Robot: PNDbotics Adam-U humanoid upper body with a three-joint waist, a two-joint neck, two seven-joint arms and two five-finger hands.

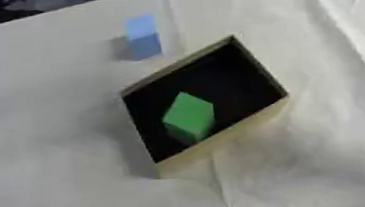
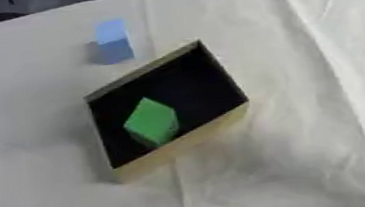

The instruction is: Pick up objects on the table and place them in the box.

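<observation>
Green block (image 1: 189,116) inside box (image 1: 226,137); blue block (image 1: 143,36) beyond.

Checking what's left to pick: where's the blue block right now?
The blue block stands on the white cloth just beyond the box's far-left corner, outside it, upper centre-left of the left eye view. The green block is already inside.

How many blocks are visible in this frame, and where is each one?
2. A green block lies inside the box. A blue block stands on the cloth just beyond the box's far corner, apart from it. The box walls might hide something small.
</observation>
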